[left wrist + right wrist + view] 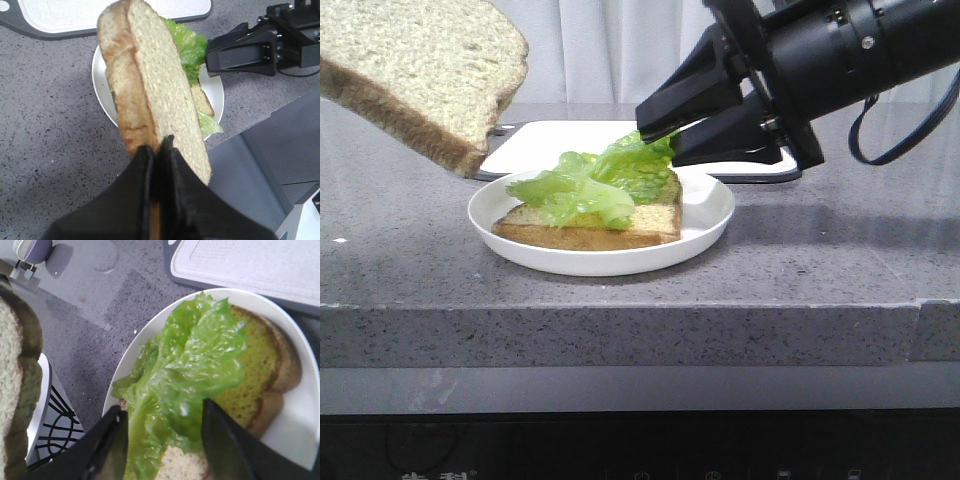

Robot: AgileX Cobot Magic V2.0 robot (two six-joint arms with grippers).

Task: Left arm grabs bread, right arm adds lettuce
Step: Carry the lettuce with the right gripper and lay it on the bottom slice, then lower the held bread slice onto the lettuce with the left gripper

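The thick bread (pixel 420 70) hangs tilted in the air at the upper left, above the table. My left gripper (pixel 157 145) is shut on its left end; the bread (pixel 155 85) stands on edge over the plate. The lettuce (pixel 595 185) lies on a thinner slice (pixel 620 228) in the white plate (pixel 705 222). My right gripper (pixel 658 140) is open at the lettuce's far right end. In the right wrist view the gripper (pixel 162 410) has its jaws on either side of the lettuce (pixel 190 365), apart from it. The held bread (pixel 12 380) shows at that view's edge.
A white cutting board (pixel 570 140) with a dark rim lies behind the plate. The grey stone table's front edge (pixel 640 310) runs close in front of the plate. A white wire-frame object (pixel 50 425) sits off the table's side in the right wrist view.
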